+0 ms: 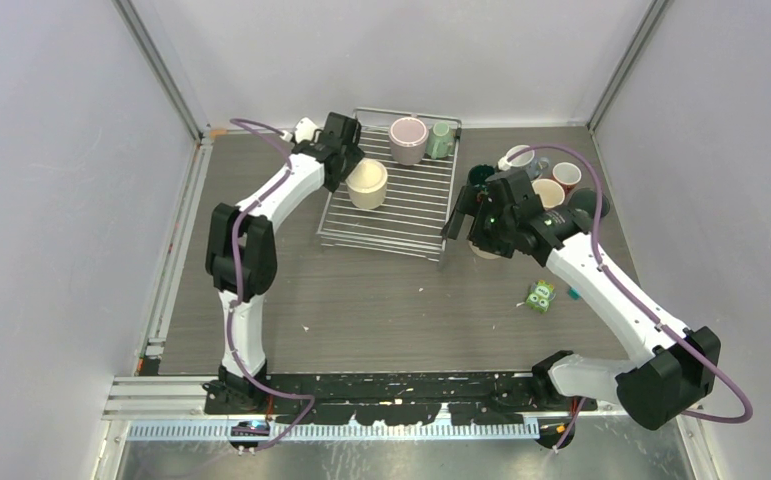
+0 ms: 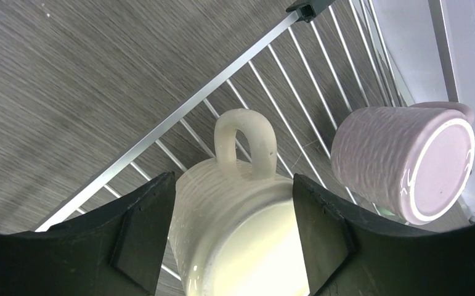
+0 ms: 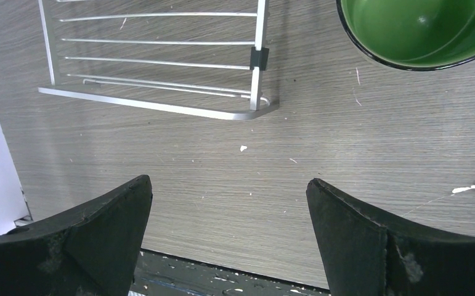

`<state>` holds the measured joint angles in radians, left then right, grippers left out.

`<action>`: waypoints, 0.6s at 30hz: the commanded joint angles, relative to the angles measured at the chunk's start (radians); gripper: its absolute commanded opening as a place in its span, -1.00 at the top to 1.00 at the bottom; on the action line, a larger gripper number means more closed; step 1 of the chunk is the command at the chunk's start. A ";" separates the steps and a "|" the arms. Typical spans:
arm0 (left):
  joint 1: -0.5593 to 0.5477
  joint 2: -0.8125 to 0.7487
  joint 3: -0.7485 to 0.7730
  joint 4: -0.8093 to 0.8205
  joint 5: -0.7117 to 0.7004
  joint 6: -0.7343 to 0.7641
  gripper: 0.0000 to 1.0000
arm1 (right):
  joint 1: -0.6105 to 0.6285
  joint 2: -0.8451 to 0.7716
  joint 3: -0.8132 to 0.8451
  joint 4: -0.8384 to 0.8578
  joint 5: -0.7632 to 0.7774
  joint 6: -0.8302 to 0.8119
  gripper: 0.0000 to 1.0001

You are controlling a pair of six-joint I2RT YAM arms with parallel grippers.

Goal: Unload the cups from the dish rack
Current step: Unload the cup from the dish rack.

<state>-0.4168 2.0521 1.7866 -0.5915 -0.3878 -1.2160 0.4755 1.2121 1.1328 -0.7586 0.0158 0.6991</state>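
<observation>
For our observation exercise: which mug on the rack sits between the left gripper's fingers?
The cream mug; the mauve mug and green mug sit apart.

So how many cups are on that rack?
3. A cream cup at the left of the rack, between the left gripper's fingers; a mauve cup at the back; a green cup beside it, at the back right corner. The left arm might hide another.

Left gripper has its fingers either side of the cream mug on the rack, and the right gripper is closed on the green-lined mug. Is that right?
No. The right gripper is open and empty over the table, clear of the green-lined mug; the right wrist view shows it. The left gripper does have its fingers either side of the cream mug on the dish rack.
</observation>
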 commanded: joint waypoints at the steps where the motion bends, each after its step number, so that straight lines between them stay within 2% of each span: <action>1: -0.001 -0.048 -0.001 -0.052 -0.045 0.040 -0.40 | 0.016 -0.014 0.009 0.039 0.006 0.016 -1.00; 8: 0.037 0.062 0.181 -0.135 0.023 0.097 -0.30 | 0.019 0.001 0.020 0.038 0.015 0.009 -0.99; 18: 0.053 0.204 0.380 -0.246 0.074 0.058 -0.25 | 0.021 0.019 0.035 0.032 0.014 -0.001 -1.00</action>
<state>-0.3717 2.2150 2.0827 -0.7628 -0.3340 -1.1454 0.4911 1.2316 1.1351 -0.7551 0.0174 0.7063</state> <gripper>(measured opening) 0.637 0.996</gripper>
